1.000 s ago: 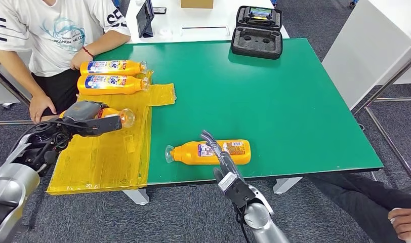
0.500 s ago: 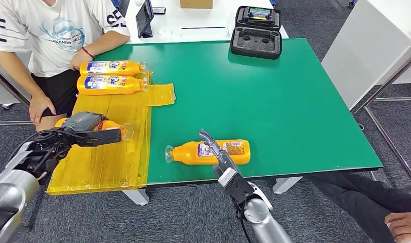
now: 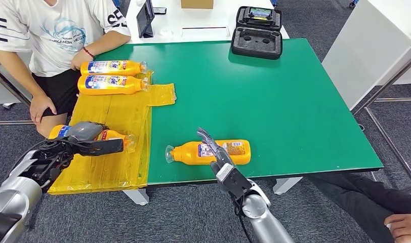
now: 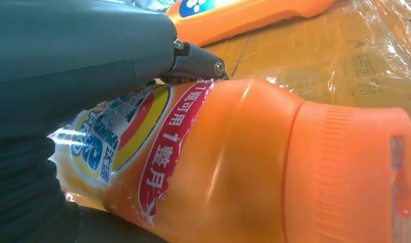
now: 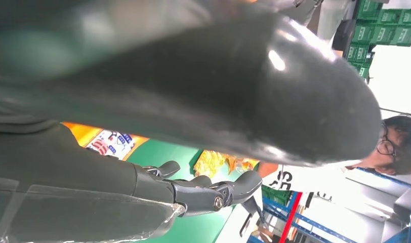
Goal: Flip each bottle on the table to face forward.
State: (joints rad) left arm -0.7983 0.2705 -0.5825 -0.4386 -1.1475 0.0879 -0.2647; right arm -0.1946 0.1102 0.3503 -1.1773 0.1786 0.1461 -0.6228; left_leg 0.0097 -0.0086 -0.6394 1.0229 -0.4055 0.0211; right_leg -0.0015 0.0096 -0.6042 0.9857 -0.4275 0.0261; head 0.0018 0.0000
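Left robot hand is clamped on an orange bottle at lower left, over the yellow plastic sheet. Right robot hand – fingers apart – reaches over another orange bottle lying on the table at lower centre. Two more bottles lie upper left.

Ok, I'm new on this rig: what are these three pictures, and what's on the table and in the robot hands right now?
The wide picture is the robot's head camera, looking down at a green table. The other two come from cameras at its wrists. The left robot hand holds an orange bottle over the yellow plastic sheet. The right robot hand reaches over a second bottle lying on the green surface; whether it touches is unclear. Two more bottles lie side by side near a seated person. A black case sits at the far edge.
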